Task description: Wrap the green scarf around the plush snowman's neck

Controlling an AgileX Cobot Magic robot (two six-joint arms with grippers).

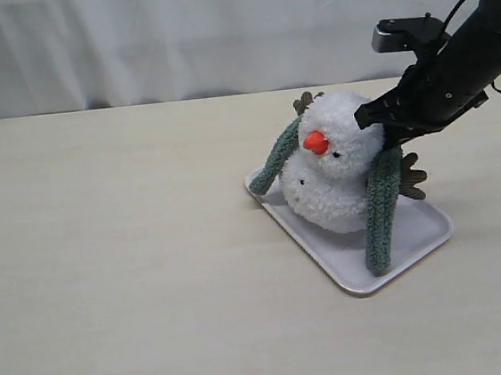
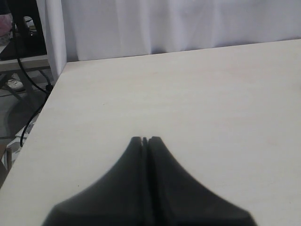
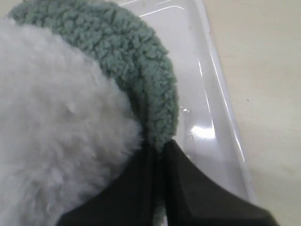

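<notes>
The plush snowman (image 1: 338,165) stands on a white tray (image 1: 421,237), white and fluffy with an orange-red nose. The green scarf (image 1: 383,205) is draped behind its neck; one end hangs down the right side onto the tray, the other end (image 1: 274,160) slants down to the left. My right gripper (image 1: 375,113) is at the snowman's head on the right side, shut on the green scarf (image 3: 150,80), which shows pinched between the dark fingers (image 3: 188,188). My left gripper (image 2: 145,140) is shut and empty over bare table; it does not show in the exterior view.
The tray's rim (image 3: 225,108) lies close beside the right gripper. Brown twig arms (image 1: 411,175) stick out behind the scarf. A white curtain (image 1: 172,34) hangs behind the table. The table's edge (image 2: 47,94), with cables beyond it, shows in the left wrist view.
</notes>
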